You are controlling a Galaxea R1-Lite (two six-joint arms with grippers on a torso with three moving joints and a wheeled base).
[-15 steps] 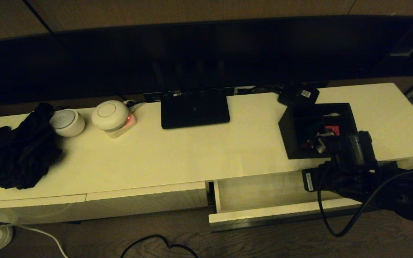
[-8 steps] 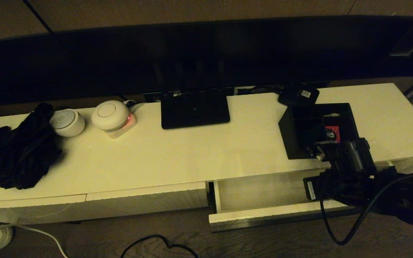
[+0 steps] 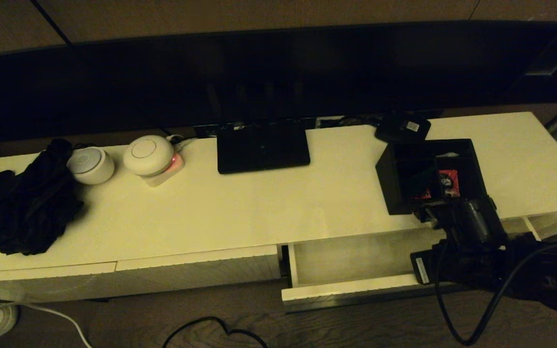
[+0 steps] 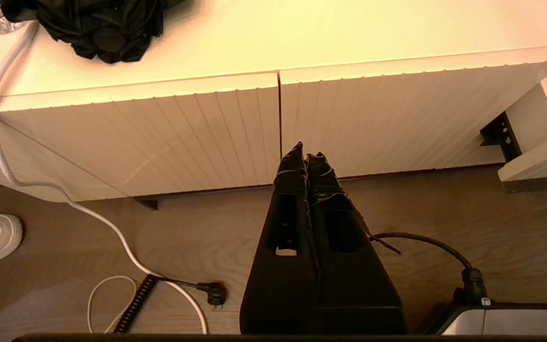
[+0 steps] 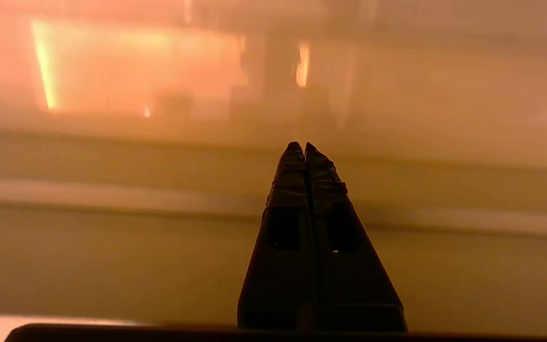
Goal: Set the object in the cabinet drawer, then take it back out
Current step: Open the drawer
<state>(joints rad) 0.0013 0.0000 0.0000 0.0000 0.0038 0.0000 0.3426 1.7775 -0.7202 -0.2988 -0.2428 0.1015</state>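
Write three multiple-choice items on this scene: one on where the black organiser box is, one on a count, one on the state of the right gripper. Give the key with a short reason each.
1. Where is the organiser box?
A. inside the open drawer
B. on the cabinet top, behind the open drawer
C. on the floor

2. How many round white devices stand on the cabinet top toward the left end?
A. two
B. four
C. none

3. How do the fingers of the right gripper stand?
A. wide open
B. closed on a red packet
C. pressed shut with nothing between them

Key: 1 B, the head view shows the box on the top surface and only pale bare boards in the visible part of the drawer. 2 A, one round white device stands beside another. 3 C, the right wrist view shows the two fingers meeting at the tips with nothing held.
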